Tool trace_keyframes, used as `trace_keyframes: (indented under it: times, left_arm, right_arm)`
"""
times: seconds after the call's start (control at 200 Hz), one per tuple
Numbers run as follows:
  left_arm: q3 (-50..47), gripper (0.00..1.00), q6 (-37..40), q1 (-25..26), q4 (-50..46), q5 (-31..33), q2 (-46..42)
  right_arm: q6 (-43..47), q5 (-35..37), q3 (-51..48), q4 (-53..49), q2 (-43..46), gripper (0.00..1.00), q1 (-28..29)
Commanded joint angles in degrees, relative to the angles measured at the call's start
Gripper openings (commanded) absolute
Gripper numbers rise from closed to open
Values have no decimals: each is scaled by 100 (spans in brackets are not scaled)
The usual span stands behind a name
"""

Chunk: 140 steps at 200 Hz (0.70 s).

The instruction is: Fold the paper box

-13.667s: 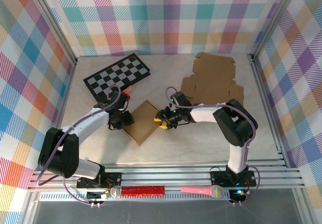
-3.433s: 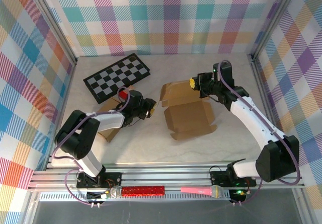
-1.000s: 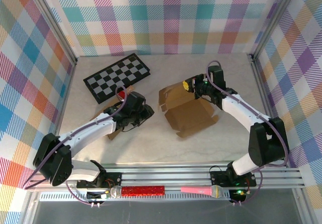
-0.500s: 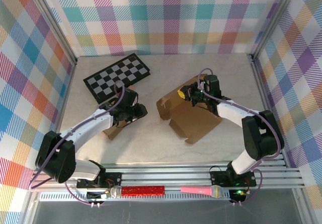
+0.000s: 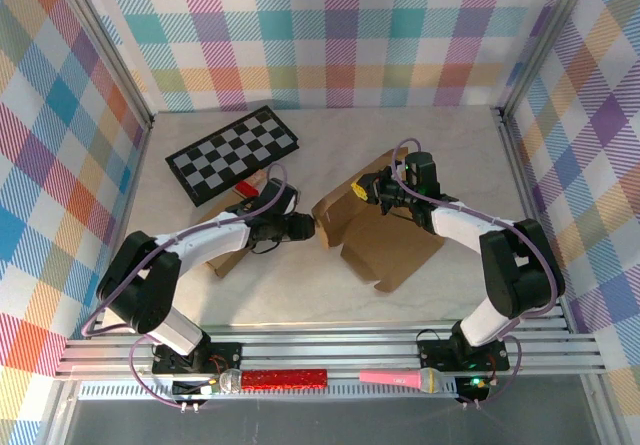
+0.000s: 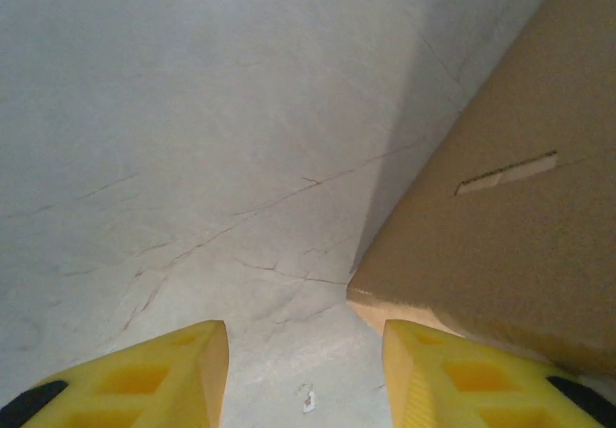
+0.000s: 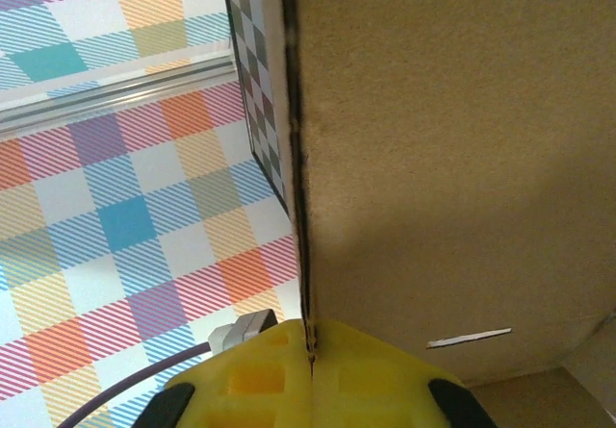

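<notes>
Cardboard like this is best creased slowly, so the wall to be stood up on the paper box (image 5: 385,240) should be turned about its fold line rather than dragged, and the base should be pinned against the table (image 5: 330,135) while that is done. The step in hand is judged to be the standing-up of the box's left side. The right gripper (image 5: 362,191) is clenched on the top edge of a raised panel (image 7: 452,159). In the right wrist view the panel's thin edge is seen running straight down into the seam between the closed yellow fingers (image 7: 250,370). A firm pinch is wanted there, but a twist of the wrist could tear or buckle the sheet, so the pull is better directed along the fold's arc. The left gripper (image 5: 306,227) is released, with its jaws apart and nothing but bare marble between them. In the left wrist view a corner of the box is seen just beside the finger (image 6: 472,380) at the right of that view, though contact cannot be confirmed. From there the corner could be braced if a low, square approach is made. The box lies partly opened at the middle of the table, to the right of the left gripper, with the checkerboard (image 5: 232,150) well apart behind it.
</notes>
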<state>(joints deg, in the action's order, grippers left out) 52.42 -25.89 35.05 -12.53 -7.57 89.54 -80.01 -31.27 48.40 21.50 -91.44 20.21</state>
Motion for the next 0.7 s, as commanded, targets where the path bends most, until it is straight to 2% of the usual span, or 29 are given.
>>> trace_keyframes:
  times: [0.0, 0.3, 0.695]
  left_arm:
    - [122, 47, 731, 106, 389, 97, 40]
    - [-4, 48, 1395, 319, 818, -206, -15]
    - [-133, 49, 1297, 565, 844, 27, -155]
  right_arm:
    - [103, -250, -132, 187, 89, 0, -26]
    - [94, -337, -191, 105, 197, 0, -68]
    - [-57, -391, -163, 409, 101, 0, -106]
